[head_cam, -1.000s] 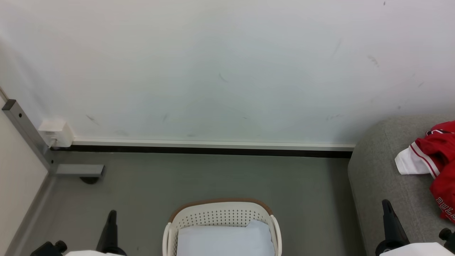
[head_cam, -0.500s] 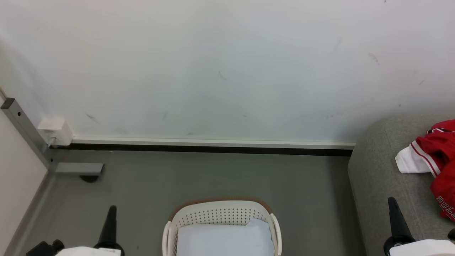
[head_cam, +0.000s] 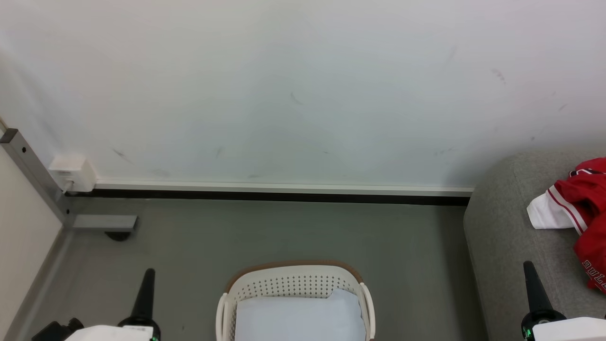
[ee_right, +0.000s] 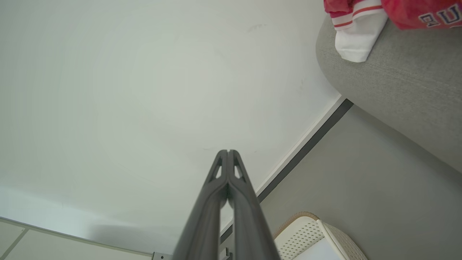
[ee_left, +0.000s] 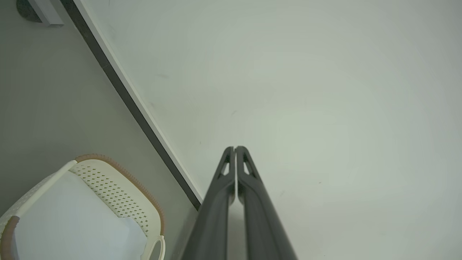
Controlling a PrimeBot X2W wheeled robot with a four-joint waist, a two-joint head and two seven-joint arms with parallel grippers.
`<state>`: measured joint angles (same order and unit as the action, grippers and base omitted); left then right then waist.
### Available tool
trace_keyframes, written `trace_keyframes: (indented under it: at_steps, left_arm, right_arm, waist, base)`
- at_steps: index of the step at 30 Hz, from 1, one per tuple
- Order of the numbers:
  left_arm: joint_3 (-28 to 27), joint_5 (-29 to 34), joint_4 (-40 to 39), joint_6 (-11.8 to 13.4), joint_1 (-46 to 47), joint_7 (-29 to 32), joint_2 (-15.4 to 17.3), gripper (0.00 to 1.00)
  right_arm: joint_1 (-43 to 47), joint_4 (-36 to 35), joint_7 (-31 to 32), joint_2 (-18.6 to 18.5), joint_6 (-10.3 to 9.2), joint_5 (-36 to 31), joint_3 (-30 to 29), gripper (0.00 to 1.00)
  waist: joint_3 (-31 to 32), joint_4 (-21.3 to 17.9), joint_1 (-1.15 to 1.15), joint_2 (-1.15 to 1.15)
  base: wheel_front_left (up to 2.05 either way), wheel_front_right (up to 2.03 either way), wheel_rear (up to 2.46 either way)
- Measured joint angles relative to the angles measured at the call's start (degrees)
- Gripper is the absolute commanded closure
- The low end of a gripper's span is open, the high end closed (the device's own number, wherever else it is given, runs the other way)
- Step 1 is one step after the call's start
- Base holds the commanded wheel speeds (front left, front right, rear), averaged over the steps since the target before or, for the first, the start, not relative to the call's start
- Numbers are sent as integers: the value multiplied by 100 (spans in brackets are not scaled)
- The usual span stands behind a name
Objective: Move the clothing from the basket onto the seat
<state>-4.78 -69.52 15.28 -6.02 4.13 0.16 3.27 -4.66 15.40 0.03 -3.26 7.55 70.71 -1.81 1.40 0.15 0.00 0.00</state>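
1. Your head camera has tipped a little, so the whole scene sits slightly higher in its view than a second ago. Don't read that as the basket [head_cam: 293, 283] moving.
2. Allowing for that shift, the right gripper [head_cam: 527, 265] has drifted to the right. More pale forearm now shows at the near edge on both sides. I judge that both arms are settling back to rest.
3. The clothing [head_cam: 586, 208] lies on the seat [head_cam: 502, 227] at the far right. It is a red heap with one white, striped end pointing left, and it is well apart from the basket.
4. The basket stands on the floor [head_cam: 284, 232] near centre, and a pale pad [head_cam: 298, 319] is what you can see inside. Its near part is cut off by the frame, so you cannot rule out a garment there. Otherwise the task looks finished.
5. The left gripper [ee_left: 235, 148] is closed, with its fingers meeting only toward the tips. It holds nothing and touches nothing. It hangs left of the basket, pointing at the wall [head_cam: 303, 94].
6. The right gripper is also closed tip to tip and empty. In the head view it stands in front of the seat, and whether it touches the fabric you cannot tell. The clothing lies farther off to its right, and the gripper is clear of it.
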Motion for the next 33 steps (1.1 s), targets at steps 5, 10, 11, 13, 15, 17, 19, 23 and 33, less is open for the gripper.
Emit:
trace_keyframes:
  at_steps: [5,10,11,13,15,17,19,23,33]
  left_arm:
    - [-18,-267,-11,-3,12,82,-5,100]
    - [-35,-468,-27,-29,32,154,-11,100]
    - [-38,-533,-29,-35,36,171,-12,100]
    - [-44,-647,-31,-40,44,188,-15,100]
    - [-52,-731,-36,-49,60,218,-18,100]
    - [-56,-789,-41,-51,68,240,-20,100]
    - [-66,-904,-47,-52,71,270,-20,100]
    - [-78,-1087,-56,-58,80,311,-23,100]
    - [-110,-1485,-76,-98,124,434,-32,100]
  right_arm:
    - [-8,-16,73,2,0,223,-47,100]
    - [-30,-32,151,4,0,478,-93,100]
    - [-35,-34,166,4,0,512,-104,100]
    - [-39,-42,193,5,0,594,-126,100]
    - [-43,-46,213,5,0,698,-146,100]
    - [-54,-51,244,7,0,788,-164,100]
    - [-58,-54,254,8,0,862,-183,100]
    - [-65,-59,303,11,0,1032,-218,100]
    - [-92,-81,422,16,0,1429,-298,100]
  waist:
    - [-15,-1,0,0]
    - [-30,-3,0,0]
    - [-32,-3,0,0]
    - [-38,-3,0,0]
    - [-44,-4,0,0]
    - [-50,-4,0,0]
    - [-56,-5,0,0]
    - [-68,-6,0,0]
    - [-97,-9,0,0]
  base:
    - [0,0,0]
    - [0,0,0]
    - [0,0,0]
    - [0,0,0]
    - [0,0,0]
    - [0,0,0]
    - [0,0,0]
    - [0,0,0]
    - [0,0,0]
